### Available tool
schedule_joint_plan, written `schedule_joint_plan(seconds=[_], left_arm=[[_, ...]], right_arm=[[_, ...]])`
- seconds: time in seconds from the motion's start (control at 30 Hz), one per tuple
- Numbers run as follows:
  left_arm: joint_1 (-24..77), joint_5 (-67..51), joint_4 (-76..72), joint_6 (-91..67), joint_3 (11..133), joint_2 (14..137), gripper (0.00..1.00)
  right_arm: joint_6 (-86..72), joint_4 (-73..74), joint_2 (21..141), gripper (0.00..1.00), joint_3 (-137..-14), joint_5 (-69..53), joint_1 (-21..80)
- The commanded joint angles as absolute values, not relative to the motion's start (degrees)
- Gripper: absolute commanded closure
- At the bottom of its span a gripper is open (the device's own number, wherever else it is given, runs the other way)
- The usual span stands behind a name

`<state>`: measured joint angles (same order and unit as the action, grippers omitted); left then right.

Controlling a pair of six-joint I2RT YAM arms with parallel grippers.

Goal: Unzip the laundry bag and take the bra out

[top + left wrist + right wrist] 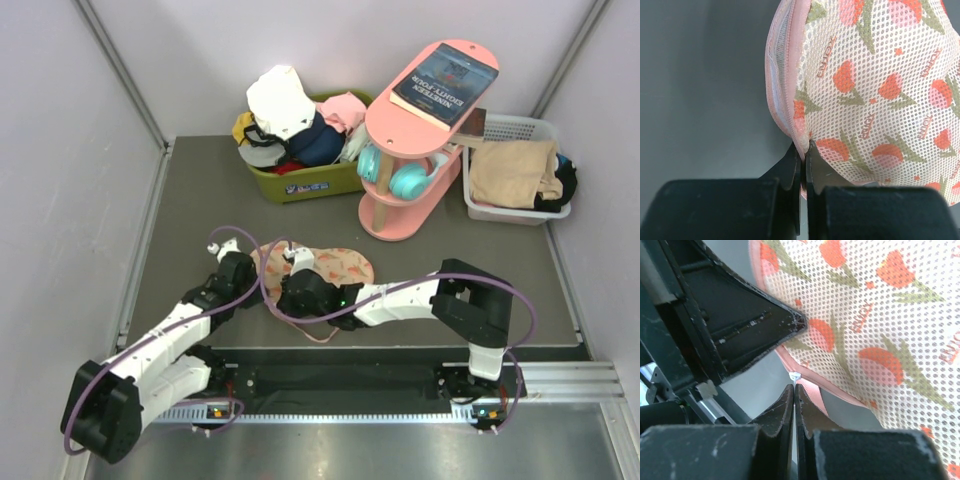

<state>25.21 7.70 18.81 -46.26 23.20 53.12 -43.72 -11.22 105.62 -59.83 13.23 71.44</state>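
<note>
The laundry bag (330,266), peach mesh with orange-red tulip prints and pink zip trim, lies flat on the dark table in front of both arms. My left gripper (257,268) is at its left end, and in the left wrist view it (804,148) is shut on the bag's pink-trimmed edge (790,75). My right gripper (292,291) is at the bag's near-left edge; in the right wrist view it (794,387) is shut, with a small white zip pull (794,375) held between its tips. The bra is hidden.
A green bin (300,186) of clothes stands at the back. A pink two-tier shelf (400,215) holds a book and teal headphones. A white basket (520,212) holds tan cloth. The bag's thin pink loop (318,336) trails towards the near edge.
</note>
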Motion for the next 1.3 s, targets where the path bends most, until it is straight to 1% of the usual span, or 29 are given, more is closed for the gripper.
schedule_joint_plan(seconds=[0.0,0.4,0.6,0.87,1.27], left_arm=[[24.44,9.76,16.44,-44.12,25.49,53.88,1.0],[21.8,9.49,17.75,-41.13,27.42,54.14,1.0],[21.01,8.79,16.79,-40.08,28.3,55.28,1.0],[20.39,7.3,15.47,-38.32,30.5,58.27,1.0],[19.25,6.5,15.21,-37.62,30.15,58.54,1.0]], right_arm=[[-44.38,-11.87,103.36,1.0,-57.84,13.27,71.72],[-44.12,-6.77,97.04,1.0,-51.86,20.03,70.49],[-42.98,-4.57,95.19,1.0,-51.5,22.94,69.78],[-42.63,-4.74,94.75,1.0,-50.89,21.8,69.7],[-44.12,-4.92,94.57,1.0,-49.4,20.39,69.96]])
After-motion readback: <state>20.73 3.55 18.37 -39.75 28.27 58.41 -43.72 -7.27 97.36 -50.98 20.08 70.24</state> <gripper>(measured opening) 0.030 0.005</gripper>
